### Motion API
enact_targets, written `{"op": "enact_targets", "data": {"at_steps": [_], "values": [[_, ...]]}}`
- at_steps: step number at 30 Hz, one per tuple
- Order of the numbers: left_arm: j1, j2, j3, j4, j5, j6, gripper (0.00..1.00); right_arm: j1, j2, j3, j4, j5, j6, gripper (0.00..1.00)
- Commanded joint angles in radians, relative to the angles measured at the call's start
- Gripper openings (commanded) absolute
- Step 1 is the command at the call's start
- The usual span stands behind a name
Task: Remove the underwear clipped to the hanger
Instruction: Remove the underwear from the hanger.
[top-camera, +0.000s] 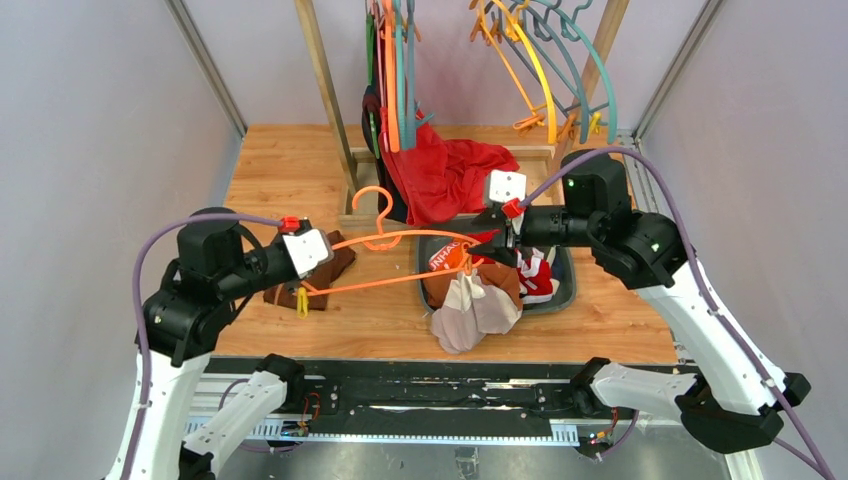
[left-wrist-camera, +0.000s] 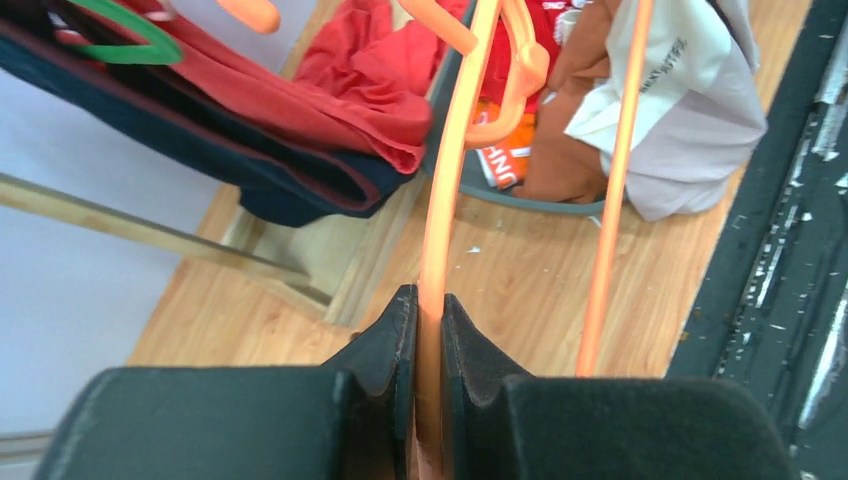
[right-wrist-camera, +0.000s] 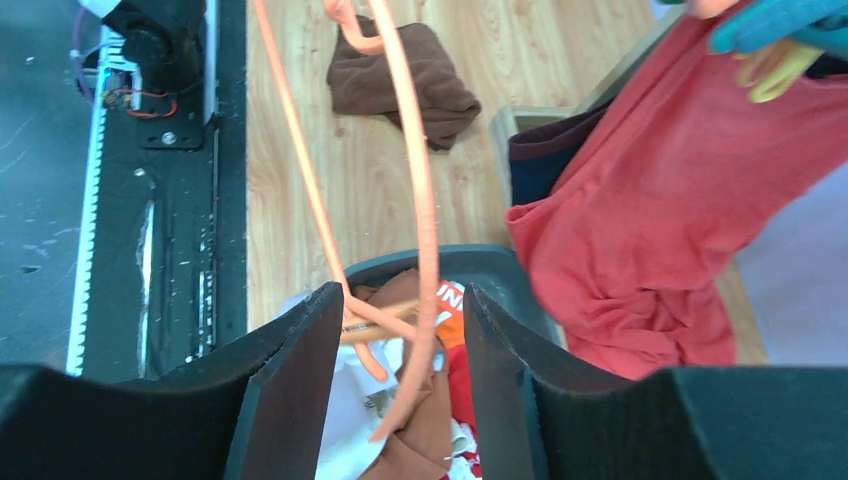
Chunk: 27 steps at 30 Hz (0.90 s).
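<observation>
My left gripper (left-wrist-camera: 430, 305) is shut on the upper bar of an orange hanger (left-wrist-camera: 450, 150), held level above the table (top-camera: 400, 262). The hanger's far end reaches over a dark grey bin (top-camera: 566, 292). There lies the underwear: a pale beige brief (top-camera: 468, 312) draped over the bin's front rim, a brown one (top-camera: 503, 282), and a red one with white trim (top-camera: 538, 280). My right gripper (right-wrist-camera: 402, 300) hovers over the bin, open, with the hanger's end (right-wrist-camera: 425, 210) between its fingers but untouched. Whether a clip still holds a brief I cannot tell.
A large red cloth (top-camera: 450, 175) hangs from the wooden rack at the back among more hangers (top-camera: 545, 70). A dark brown cloth (top-camera: 325, 280) lies on the table under my left gripper. The black rail runs along the near edge.
</observation>
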Motion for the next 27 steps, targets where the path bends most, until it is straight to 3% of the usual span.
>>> {"op": "enact_targets", "data": {"at_steps": [1, 7, 18, 27], "values": [[-0.001, -0.046, 0.059, -0.001, -0.067, 0.087, 0.0, 0.001, -0.014, 0.066, 0.005, 0.101, 0.029, 0.49], [-0.001, -0.047, 0.144, -0.005, -0.142, 0.228, 0.0, -0.082, -0.019, 0.03, 0.109, 0.117, 0.213, 0.49], [-0.001, 0.0, 0.293, 0.007, -0.128, 0.454, 0.0, -0.195, -0.016, 0.026, 0.19, 0.146, 0.396, 0.46], [0.0, 0.055, 0.349, -0.019, -0.037, 0.618, 0.0, -0.316, -0.032, -0.085, 0.336, -0.037, 0.607, 0.48]]}}
